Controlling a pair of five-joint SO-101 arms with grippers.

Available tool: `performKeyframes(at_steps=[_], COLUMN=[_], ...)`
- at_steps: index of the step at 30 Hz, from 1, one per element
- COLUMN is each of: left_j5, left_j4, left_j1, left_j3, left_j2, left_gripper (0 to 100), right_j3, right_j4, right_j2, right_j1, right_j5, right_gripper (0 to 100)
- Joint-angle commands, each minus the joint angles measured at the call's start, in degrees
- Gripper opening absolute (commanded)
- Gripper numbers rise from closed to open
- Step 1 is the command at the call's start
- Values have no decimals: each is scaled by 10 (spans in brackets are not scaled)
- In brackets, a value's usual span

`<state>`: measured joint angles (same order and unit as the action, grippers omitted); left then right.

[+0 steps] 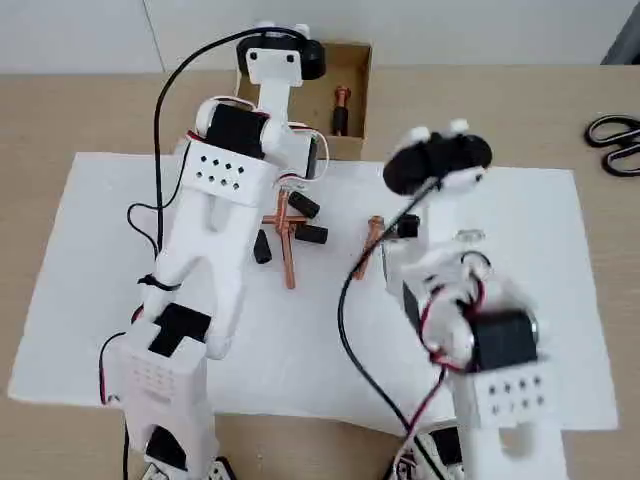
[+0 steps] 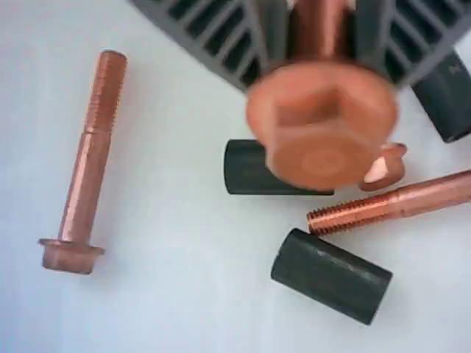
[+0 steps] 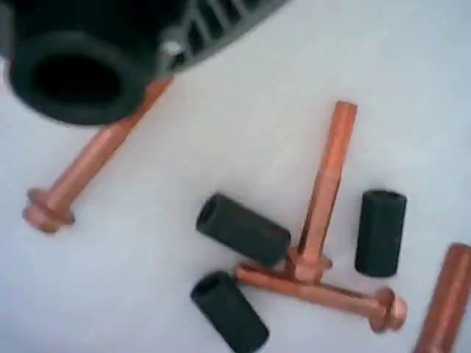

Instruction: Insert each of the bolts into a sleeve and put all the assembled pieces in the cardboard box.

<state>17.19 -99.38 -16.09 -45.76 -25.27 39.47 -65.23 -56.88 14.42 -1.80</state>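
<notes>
Robotics lab bench: on a pale wooden table (image 1: 60,110) before a plain white wall (image 1: 450,25), the white plastic left arm (image 1: 215,240) and right arm (image 1: 480,340), red servo wiring exposed and a black cable (image 1: 160,110) trailing, reach over a white sheet (image 1: 90,300). Scissors (image 1: 615,140) and a cardboard box (image 1: 352,60) sit near the table's edges.

Bright, even light, soft short shadows beneath bolts (image 2: 81,162) on white sheet (image 1: 300,350).
</notes>
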Motion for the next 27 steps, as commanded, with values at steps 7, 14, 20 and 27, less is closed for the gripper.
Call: performKeyframes(at_steps=[7, 14, 20, 27], left_j5=[33, 81, 120, 98], left_j4=[5, 71, 105, 3], left_j1=[-3, 1, -48, -111], left_j3=[0, -5, -18, -104], left_j2=[38, 43, 54, 193], left_gripper=[6, 6, 6, 6], right_j3=[334, 447, 484, 483], right_j4=[233, 236, 240, 240], right_j2=[-302, -445, -468, -468], right_j1=[1, 5, 4, 4], right_j5=[67, -40, -42, -42], right_gripper=[4, 4, 4, 4])
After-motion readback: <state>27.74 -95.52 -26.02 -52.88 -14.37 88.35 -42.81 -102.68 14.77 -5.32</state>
